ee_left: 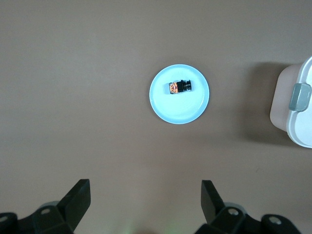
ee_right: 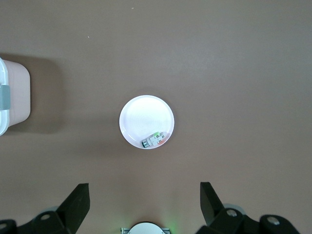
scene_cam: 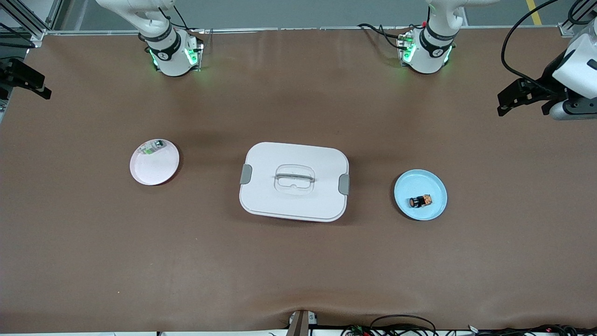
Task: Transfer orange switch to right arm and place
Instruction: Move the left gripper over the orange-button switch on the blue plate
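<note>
My left fingers (ee_left: pixel 144 204) are standing wide apart with nothing between them, hanging high over the bench (scene_cam: pixel 298 261) at the left arm's end, and looking straight down past them I am seeing a blue plate on the brown surface. My right fingers (ee_right: pixel 144 204) are spread just as wide and are gripping nothing, hovering over the right arm's end of the bench. Both of my arms are waiting up in the air.

Out past my left fingers, the orange switch (ee_left: pixel 179 87) is lying on its side in the blue plate (ee_left: pixel 168 109), resting on the plate's floor, roughly in its middle. In the front view the switch (scene_cam: pixel 420 201) is sitting in that same plate (scene_cam: pixel 406 184), with its dark round end pointing toward the white lidded box (scene_cam: pixel 295 181) at the bench's middle. The plate is lying near the box, toward the left arm's end, apart from it.

Out past my right fingers, a white plate (ee_right: pixel 139 119) is sitting on the bench, holding a small green-and-white part (ee_right: pixel 155 140) close against its rim. In the front view that plate (scene_cam: pixel 151 170) is lying toward the right arm's end, well apart from the box, and the part (scene_cam: pixel 153 146) is resting at the plate's edge farthest from the front camera.

The box's lid is shut, with a grey latch (scene_cam: pixel 246 174) at each short end and a clear handle (scene_cam: pixel 295 178) recessed in its top.
</note>
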